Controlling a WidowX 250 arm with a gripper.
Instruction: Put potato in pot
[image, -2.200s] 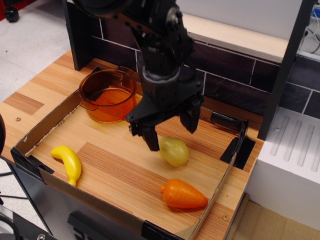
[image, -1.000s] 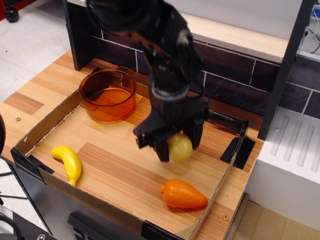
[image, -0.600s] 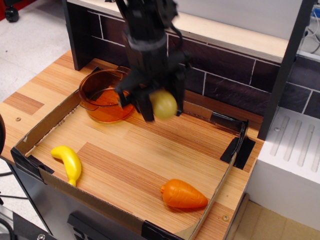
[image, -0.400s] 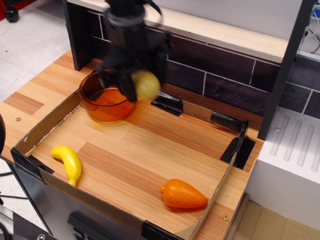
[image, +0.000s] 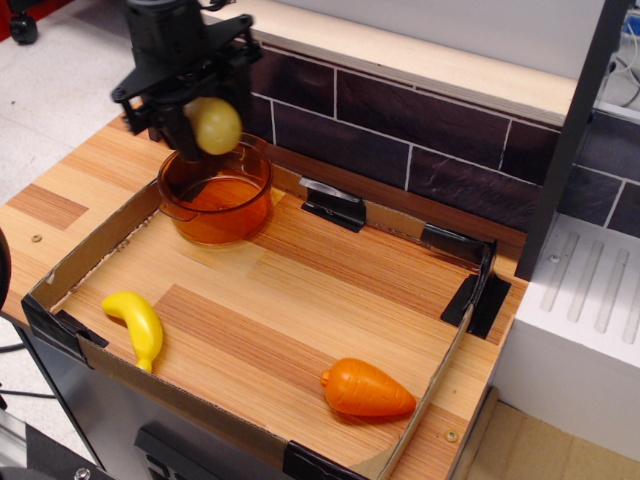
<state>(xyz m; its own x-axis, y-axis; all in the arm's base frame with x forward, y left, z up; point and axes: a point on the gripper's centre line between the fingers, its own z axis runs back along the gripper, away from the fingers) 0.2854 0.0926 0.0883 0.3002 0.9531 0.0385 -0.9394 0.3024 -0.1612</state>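
The pale-yellow potato (image: 214, 125) is held in my black gripper (image: 200, 122), whose fingers are shut on it. It hangs in the air above the back rim of the amber-orange translucent pot (image: 216, 200), which stands at the back left of the wooden tray and looks empty. The potato does not touch the pot.
A yellow banana (image: 138, 328) lies at the front left and an orange carrot (image: 366, 389) at the front right. A low cardboard wall (image: 85, 250) rims the tray. A dark brick wall (image: 420, 135) rises behind, with black tape (image: 335, 205) along the back edge.
The gripper closed on the potato at the tray's middle, lifted it, and carried it left and back to above the pot. Banana, carrot and pot have not moved.
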